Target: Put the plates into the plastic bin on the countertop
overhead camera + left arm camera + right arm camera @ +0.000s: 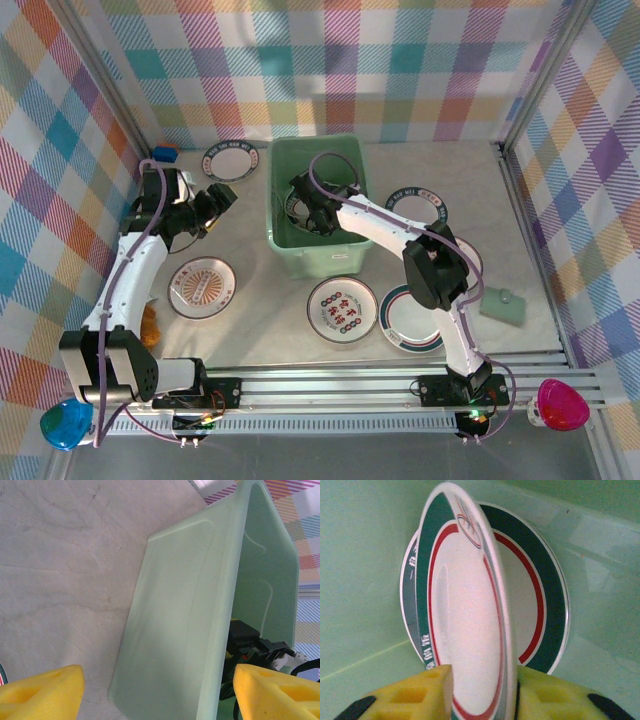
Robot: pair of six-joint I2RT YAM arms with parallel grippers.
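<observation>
The mint-green plastic bin stands mid-countertop. My right gripper reaches down into it, opening around a white plate with a dark green and red rim, on edge between the yellow pads. Behind it a second green-rimmed plate lies against the bin's floor. My left gripper hangs open just left of the bin; its view faces the bin's outer wall, with fingers spread wide. Loose plates lie at the back left, front left, front middle and right.
Another green-rimmed plate sits front right, beside a small flat green lid piece. A blue object rests in the back left corner. Plaid walls ring the countertop, and a metal rail runs along the near edge.
</observation>
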